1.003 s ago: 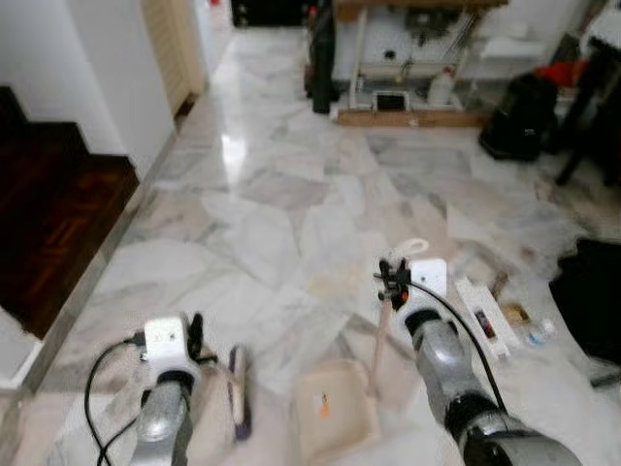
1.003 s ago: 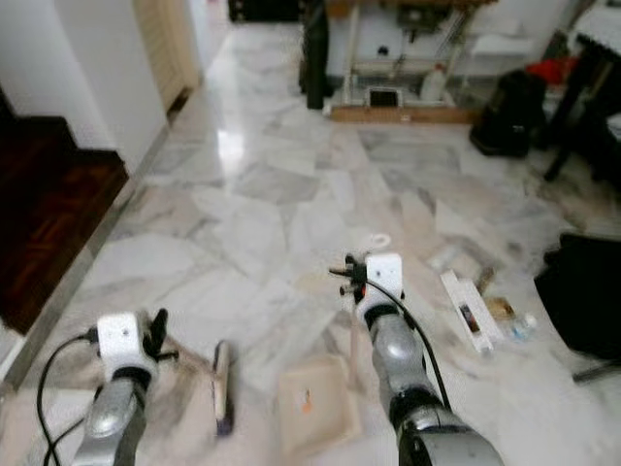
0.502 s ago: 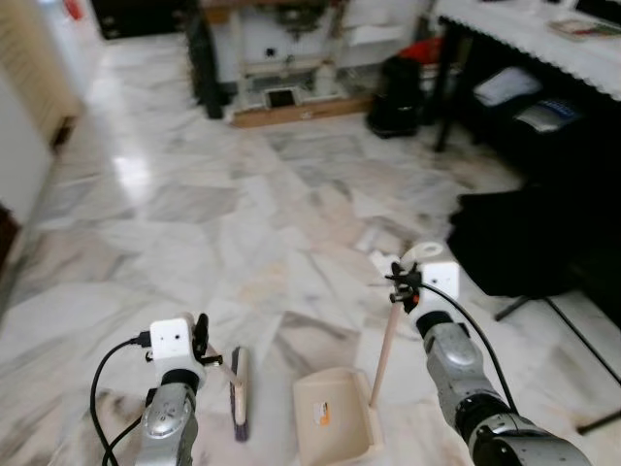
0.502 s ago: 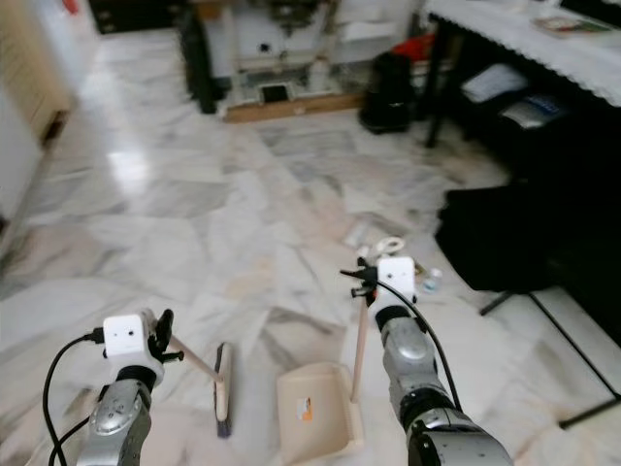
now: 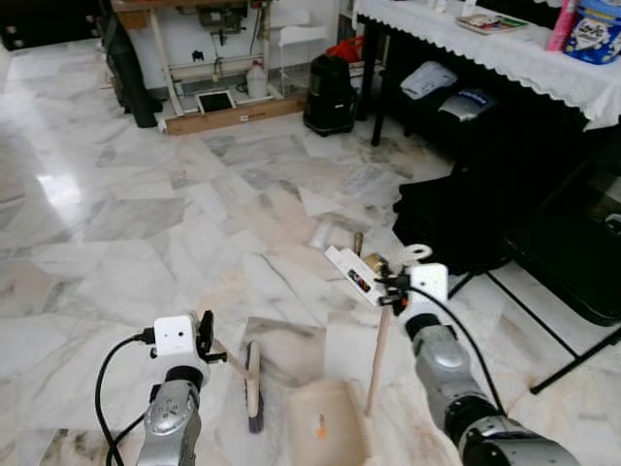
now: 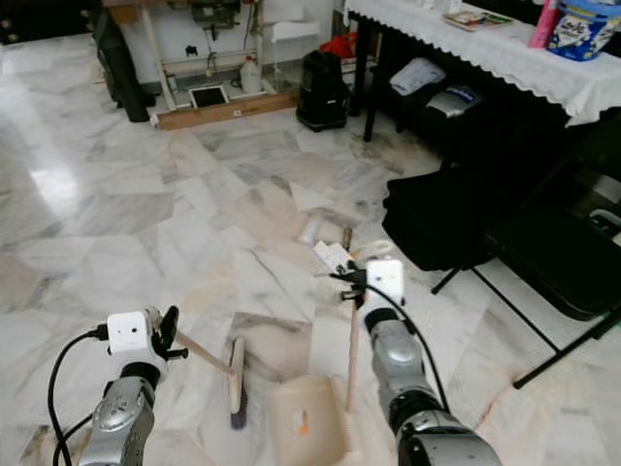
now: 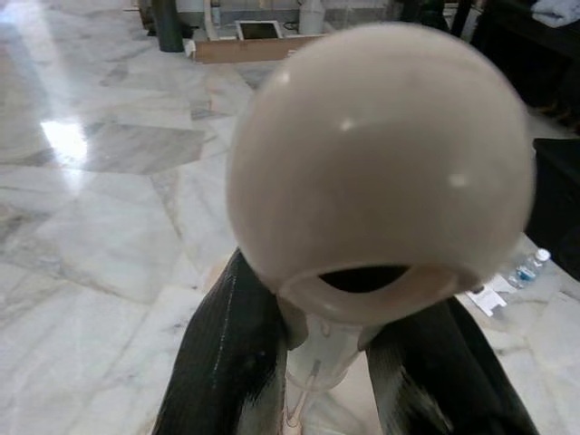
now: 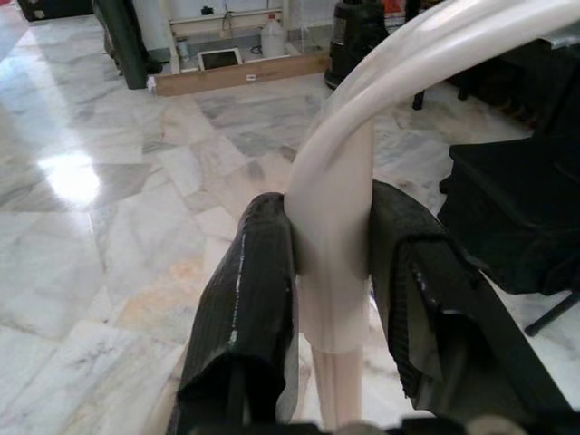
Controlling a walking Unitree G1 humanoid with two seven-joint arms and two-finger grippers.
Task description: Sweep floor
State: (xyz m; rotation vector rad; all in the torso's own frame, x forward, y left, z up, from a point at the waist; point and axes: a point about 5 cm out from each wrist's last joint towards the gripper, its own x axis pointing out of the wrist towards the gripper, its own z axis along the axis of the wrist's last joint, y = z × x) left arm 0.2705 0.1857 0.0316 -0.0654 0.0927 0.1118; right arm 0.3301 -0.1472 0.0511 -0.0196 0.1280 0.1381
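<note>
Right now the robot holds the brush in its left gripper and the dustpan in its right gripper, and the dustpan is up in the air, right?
Not quite. The left eye view shows the dustpan resting on the floor, not in the air. The left gripper does hold the brush, and the right gripper the dustpan's handle.

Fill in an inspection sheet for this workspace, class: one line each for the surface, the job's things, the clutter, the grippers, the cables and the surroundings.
Surface: marble floor, glossy, with glare.
Job's things: brush and beige dustpan side by side on the floor.
Clutter: flat carton, crumpled wrapper and small bottle ahead of the dustpan.
Grippers: left gripper shut on the brush handle; right gripper shut on the dustpan handle.
Cables: black cable looping from the left wrist.
Surroundings: cloth-covered table, black bag, black bin.
</note>
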